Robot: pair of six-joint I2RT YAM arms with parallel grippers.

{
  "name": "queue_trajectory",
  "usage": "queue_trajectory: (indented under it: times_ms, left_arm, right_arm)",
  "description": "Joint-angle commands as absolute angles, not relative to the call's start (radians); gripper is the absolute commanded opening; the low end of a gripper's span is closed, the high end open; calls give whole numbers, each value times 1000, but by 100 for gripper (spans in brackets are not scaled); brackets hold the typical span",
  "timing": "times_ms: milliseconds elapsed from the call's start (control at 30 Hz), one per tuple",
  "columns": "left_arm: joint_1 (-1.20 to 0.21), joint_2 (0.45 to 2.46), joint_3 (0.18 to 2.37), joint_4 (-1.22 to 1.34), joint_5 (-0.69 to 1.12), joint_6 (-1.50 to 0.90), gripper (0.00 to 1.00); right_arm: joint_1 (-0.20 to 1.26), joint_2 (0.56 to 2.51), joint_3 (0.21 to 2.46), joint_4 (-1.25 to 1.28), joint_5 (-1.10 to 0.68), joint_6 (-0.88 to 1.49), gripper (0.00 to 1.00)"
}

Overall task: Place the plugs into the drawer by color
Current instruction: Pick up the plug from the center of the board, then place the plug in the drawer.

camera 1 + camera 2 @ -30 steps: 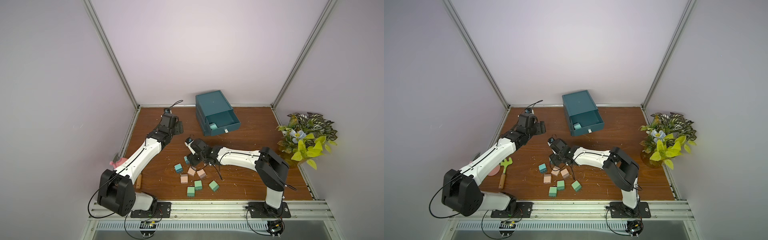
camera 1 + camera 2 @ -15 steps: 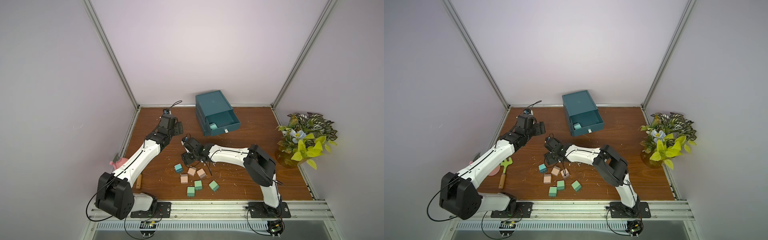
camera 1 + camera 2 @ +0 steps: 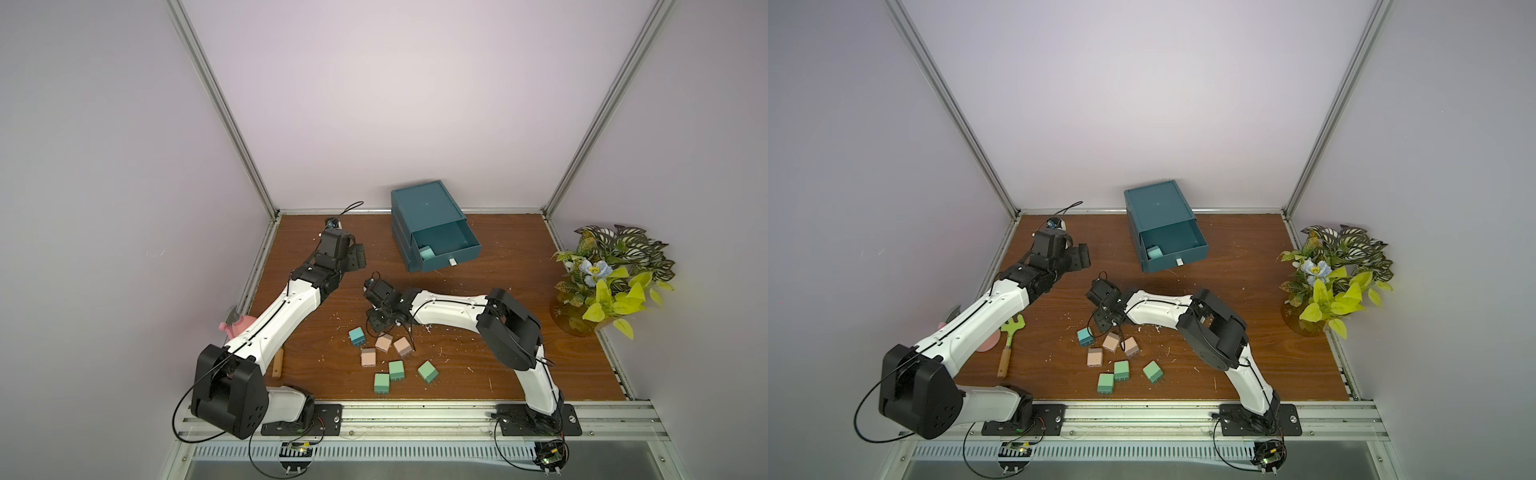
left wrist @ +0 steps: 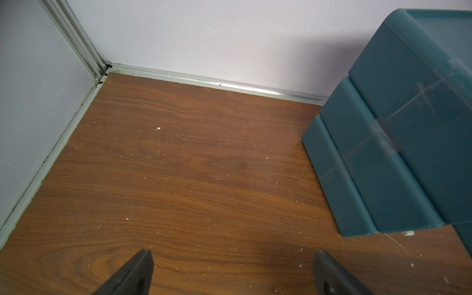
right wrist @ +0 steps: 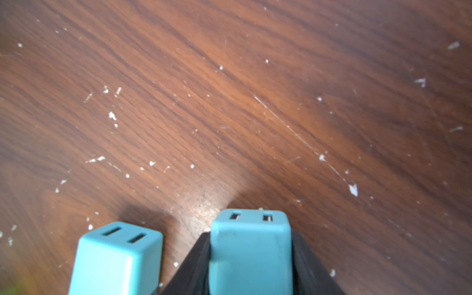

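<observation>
Between the right gripper's (image 5: 250,236) black fingers (image 5: 189,270), 1 teal-blue plastic cube plug (image 5: 250,258) is sitting clamped; the left gripper (image 4: 232,258) is hanging spread apart.

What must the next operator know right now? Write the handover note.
Left gripper: open and empty, beside the cabinet.
Right gripper: closed on the held teal plug, low over the table next to the pile.
Done: the stored teal plug lies in the open drawer.
On the table: the loose teal plug, three peach plugs and three mint green plugs.
Left: both remaining teal plugs go to the open drawer. Peach and green each need their own drawer, and only one is open.
</observation>
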State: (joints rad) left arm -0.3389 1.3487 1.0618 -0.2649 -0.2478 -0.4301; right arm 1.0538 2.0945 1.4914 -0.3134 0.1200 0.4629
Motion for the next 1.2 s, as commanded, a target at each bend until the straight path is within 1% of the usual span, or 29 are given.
queue_trajectory:
  times_ms: [0,200,333,433,567,733,833,933,1167]
  left_arm:
    - [-327,1328,1085,-271,-236,-430,93]
    - [-327,1337,1151,-265,-176,-429,92]
    - [-328,1365,1199,-253,-127,-438,92]
    - [-338,1406,1246,-258,-106,-447,91]
    - [-379,1474,1327,-274,-117,-443,91]
    - [-418,1547,1419,-285,-108,-455,91]
    - [-429,1583,1472,-303,-97,-475,91]
    - [-435,1618,1580,-347,-68,-511,90]
    - [-457,1671,1764,-416,-2,-583,90]
  right_arm:
    - [1046,1961,1547,-343,170,442,35]
    - [969,1781,1564,-385,226,368,31]
    - [887,1662,1560,-380,278,311,29]
    - [815,1613,1574,-380,299,261,29]
    - [720,1612,1607,-396,287,206,29]
    - [638,1673,1661,-429,243,187,29]
    - [605,1713,1682,-447,220,187,29]
    - [580,1737,1680,-455,208,186,29]
    - [546,1754,1668,-467,204,184,29]
